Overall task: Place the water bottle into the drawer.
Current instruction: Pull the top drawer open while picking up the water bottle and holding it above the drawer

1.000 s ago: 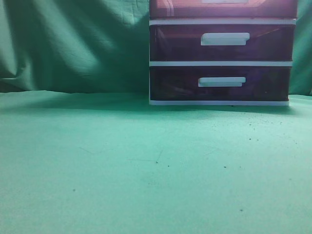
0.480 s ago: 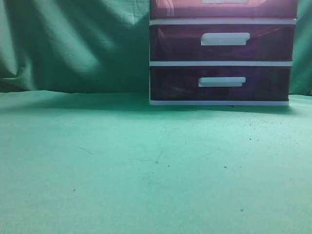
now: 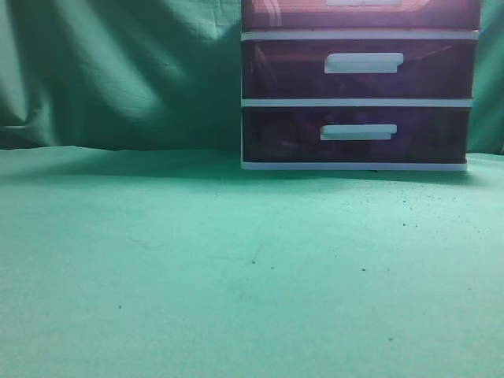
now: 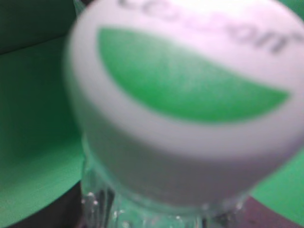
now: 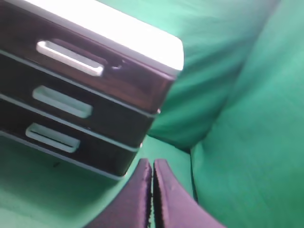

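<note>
The water bottle (image 4: 190,95) fills the left wrist view, with its white cap with a green mark right at the camera and the clear neck below. My left gripper (image 4: 156,221) shows only as dark edges on either side of the neck and looks shut on the bottle. The drawer (image 3: 291,16) is the uppermost purple one, cut off by the top edge of the exterior view. It also shows in the right wrist view (image 5: 71,59), pushed in, with its white handle. My right gripper (image 5: 152,166) is shut and empty, off the cabinet's right corner. Neither gripper shows in the exterior view.
The white-framed cabinet (image 3: 354,102) stands at the back right on the green cloth (image 3: 236,260). Its two lower drawers (image 3: 276,71) are shut. A green backdrop (image 3: 118,71) hangs behind and to the right of the cabinet (image 5: 247,118).
</note>
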